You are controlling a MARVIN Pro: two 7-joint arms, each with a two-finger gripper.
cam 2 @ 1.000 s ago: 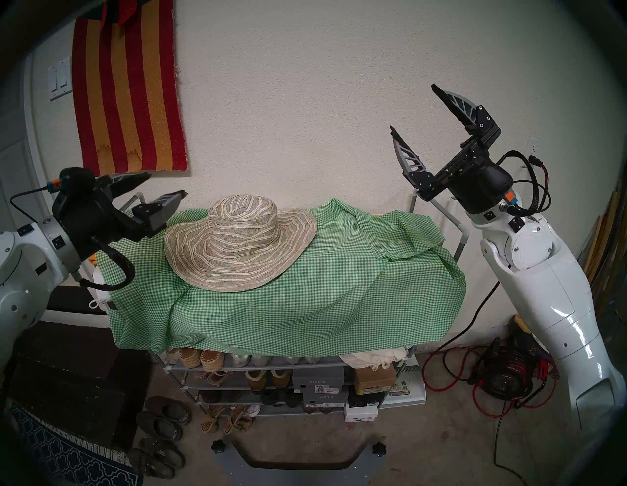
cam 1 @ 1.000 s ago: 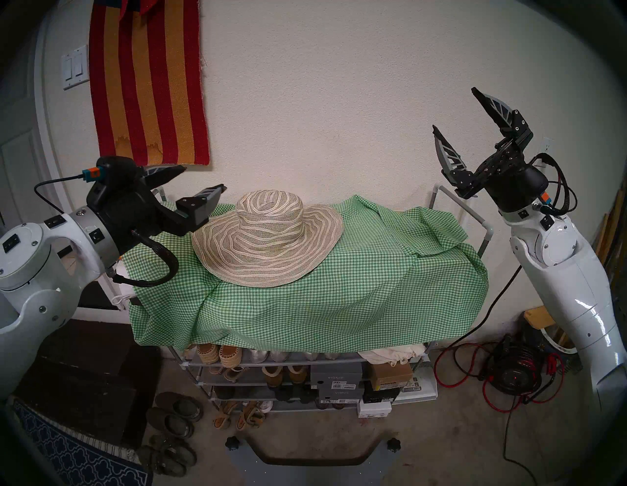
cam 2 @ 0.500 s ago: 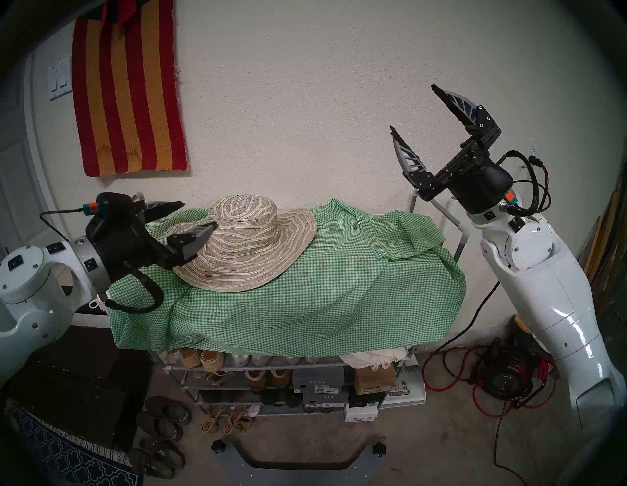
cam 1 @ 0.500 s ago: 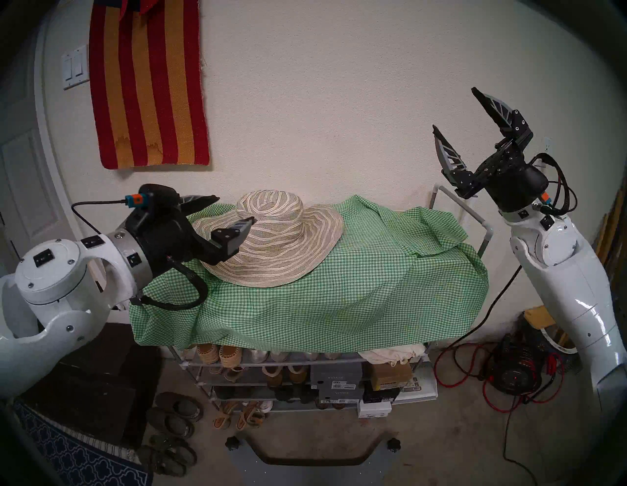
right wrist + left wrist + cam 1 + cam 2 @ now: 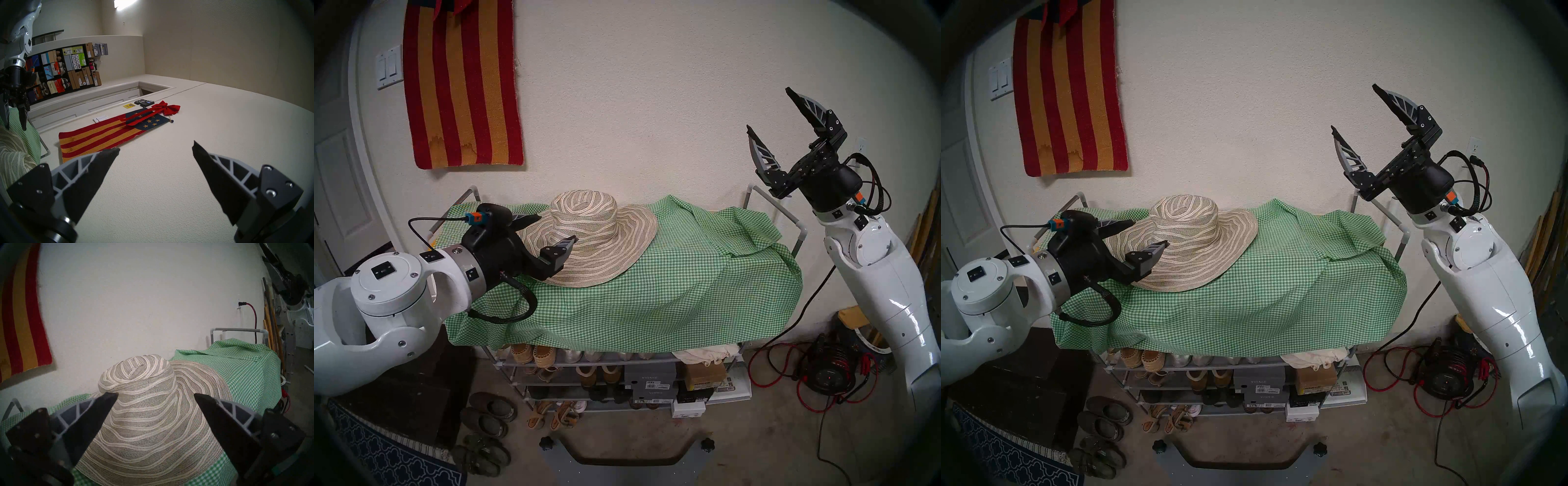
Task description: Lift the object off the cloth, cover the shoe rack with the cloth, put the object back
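Observation:
The striped woven sun hat (image 5: 599,237) (image 5: 1188,244) (image 5: 144,412) lies on the left half of the green-and-white checked cloth (image 5: 653,298) (image 5: 1263,305) (image 5: 246,365). The cloth is draped over the top of the shoe rack (image 5: 768,201) (image 5: 1378,205), bunched at its right end, with the lower shelves showing. My left gripper (image 5: 557,226) (image 5: 1150,231) (image 5: 156,393) is open over the hat's left brim, its fingers pointing at the crown from either side, holding nothing. Whether it touches the brim I cannot tell. My right gripper (image 5: 767,108) (image 5: 1352,106) (image 5: 156,145) is open and empty, raised above the rack's right rail.
A red-and-orange striped rug (image 5: 463,85) hangs on the wall at upper left. Several loose shoes (image 5: 490,417) lie on the floor left of the rack. A dark chest (image 5: 398,383) stands at the left, red cables and a black device (image 5: 829,376) at the right.
My left gripper has come down and to the right, from beside the rack's left rail to over the hat's left brim, still open. The right arm has not moved.

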